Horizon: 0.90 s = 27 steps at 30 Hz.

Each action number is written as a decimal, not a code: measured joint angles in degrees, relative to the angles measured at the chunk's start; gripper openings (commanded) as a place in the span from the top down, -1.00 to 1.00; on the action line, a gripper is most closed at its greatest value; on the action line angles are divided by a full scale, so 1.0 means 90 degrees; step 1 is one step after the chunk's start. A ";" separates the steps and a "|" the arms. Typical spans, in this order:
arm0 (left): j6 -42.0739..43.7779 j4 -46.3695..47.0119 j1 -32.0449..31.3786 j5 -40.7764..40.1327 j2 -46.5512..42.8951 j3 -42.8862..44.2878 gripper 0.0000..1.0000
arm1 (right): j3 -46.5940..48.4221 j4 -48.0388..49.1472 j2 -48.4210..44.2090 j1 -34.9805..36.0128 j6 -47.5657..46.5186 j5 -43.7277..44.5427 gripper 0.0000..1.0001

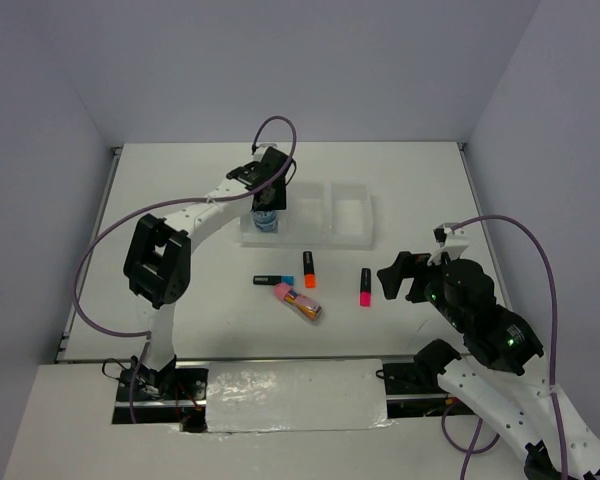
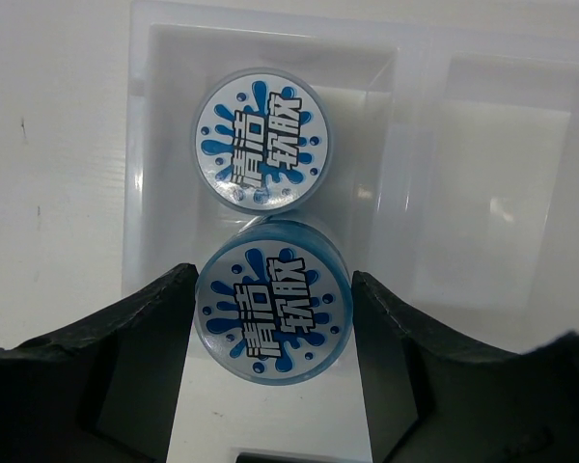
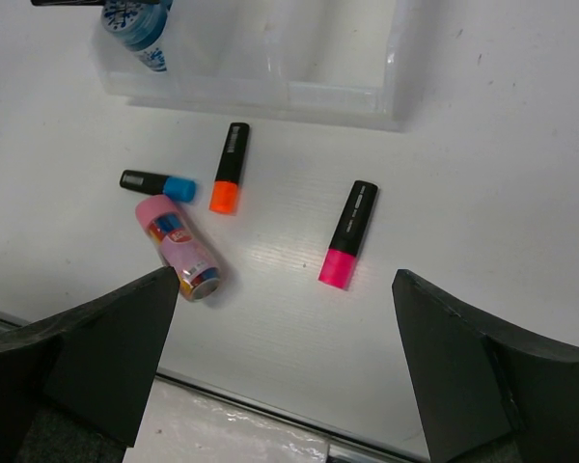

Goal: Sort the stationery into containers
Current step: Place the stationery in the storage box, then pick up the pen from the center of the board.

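The white three-compartment tray [image 1: 327, 240] lies at mid-table. My left gripper [image 1: 268, 205] hovers over its left compartment, shut on a blue jar with a blue-white patterned lid [image 2: 273, 301]. A second jar stands upright in that compartment just beyond it. In front of the tray lie the blue-capped marker [image 1: 268, 280], the orange-capped marker [image 1: 308, 270], the pink-capped marker [image 1: 365, 287] and the pink-capped tube with a coloured label. My right gripper [image 1: 400, 275] is open and empty, right of the pink marker and above the table. In the right wrist view, the pink marker [image 3: 348, 233] and the tube [image 3: 180, 248] lie ahead of its fingers.
The tray's middle and right compartments [image 1: 350, 212] hold nothing. The table's near edge has a metal rail and a foil-covered strip [image 1: 295, 395]. Grey walls close in the table at the back and both sides. A purple cable [image 1: 280, 125] loops above the left wrist.
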 measured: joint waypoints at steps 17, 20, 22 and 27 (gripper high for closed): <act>-0.0175 0.0216 -0.0233 -0.0318 -0.1027 -0.0984 -0.99 | -0.0002 0.0053 0.0347 0.0000 -0.0051 -0.0192 -0.99; -0.0182 0.0204 -0.0500 -0.0452 -0.1700 -0.1010 -0.99 | 0.0000 0.0236 0.0682 0.0000 -0.0046 -0.0308 -0.99; -0.0187 0.0199 -0.0641 -0.0491 -0.2084 -0.1069 -0.99 | -0.0002 0.0403 0.0996 0.0000 -0.0044 -0.0418 -1.00; -0.0384 0.0267 -0.1015 -0.0532 -0.3172 -0.1965 -0.99 | -0.0080 0.0872 0.1928 0.0010 0.0061 -0.0544 -0.99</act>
